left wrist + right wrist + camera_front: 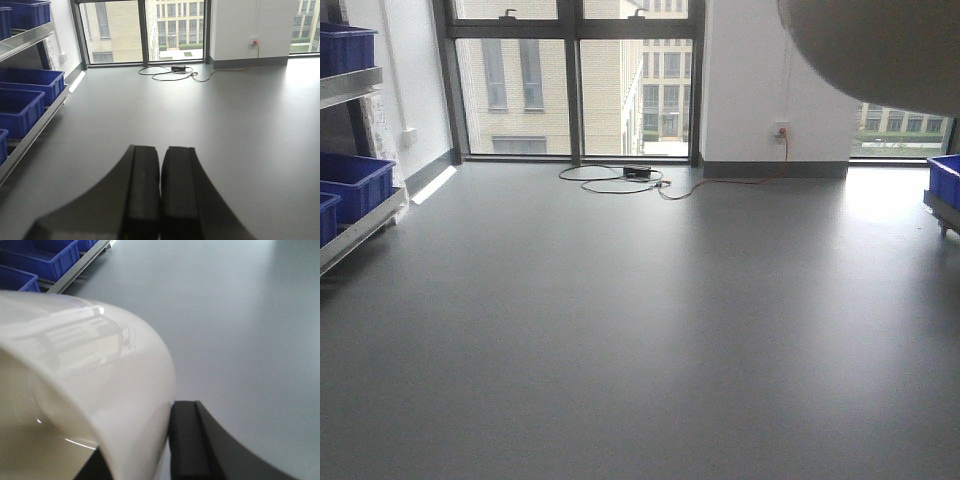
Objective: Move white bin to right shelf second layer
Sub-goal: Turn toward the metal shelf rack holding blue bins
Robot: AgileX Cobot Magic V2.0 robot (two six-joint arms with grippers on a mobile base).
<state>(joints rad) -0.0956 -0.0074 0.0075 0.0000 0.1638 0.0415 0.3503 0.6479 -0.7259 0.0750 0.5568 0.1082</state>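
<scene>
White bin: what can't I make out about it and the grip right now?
- Front view: bin blurred, cut off by the top edge.
- Right wrist: bin wall hides most of one finger; the other finger shows.
- Target second layer: in no view.

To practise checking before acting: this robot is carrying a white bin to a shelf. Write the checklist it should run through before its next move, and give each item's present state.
1. Grip on the white bin by the right hand: ok, the bin's wall is clamped.
2. The left hand free: ok, shut on nothing.
3. The target shelf level in sight: not ok, no view shows it.
4. The floor ahead: not ok, a cable lies near the window.
5. What is inside the bin: cannot tell.
</scene>
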